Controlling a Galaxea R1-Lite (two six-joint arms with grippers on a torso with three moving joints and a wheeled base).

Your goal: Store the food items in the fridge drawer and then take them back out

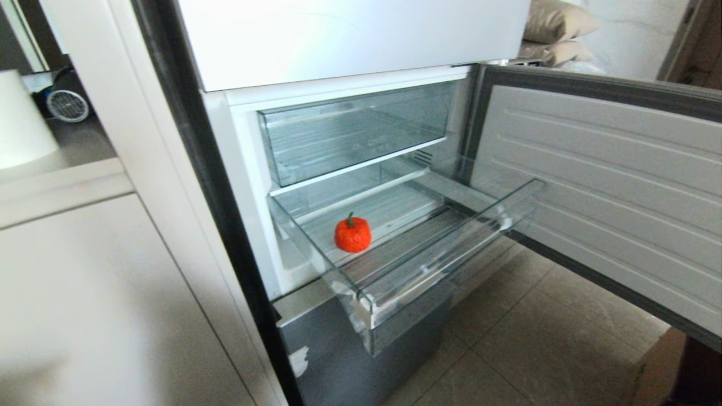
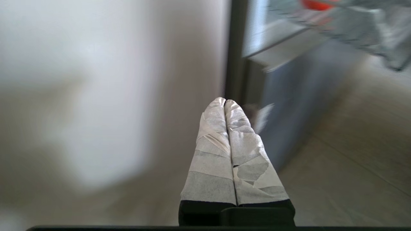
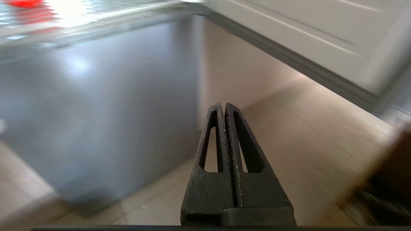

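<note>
The left gripper [image 2: 224, 102] is hanging low beside the fridge, its taped fingers [image 2: 212, 154] pressed together with nothing between them. Past their tips a white panel [image 2: 96, 96] is filling one side of the left wrist view, and the grey lower front of the fridge [image 2: 298, 106] is standing on the other side above the tiled floor [image 2: 353, 166].

The right gripper [image 3: 224, 105] is also hanging low over the floor, its black fingers [image 3: 208, 179] lying together and empty. Ahead of them the same grey front is showing, with the open fridge door [image 3: 305, 29] reaching out to one side.

Neither arm is showing in the head view. There the drawer [image 1: 440, 265], wide, shallow and clear, is standing pulled out from the open compartment, its thick front lip hanging out over the grey front below. A red fruit [image 1: 353, 233] with a small green stem is sitting upright on the drawer's floor, toward the robot's left and nearer the back than the lip, apart from the walls. Above it a deeper clear drawer [image 1: 350, 135] is sitting pushed in. The door is standing wide open to the robot's right, its ribbed white inner face turned toward the drawers. To the left, a white cabinet is flanking the fridge.
</note>
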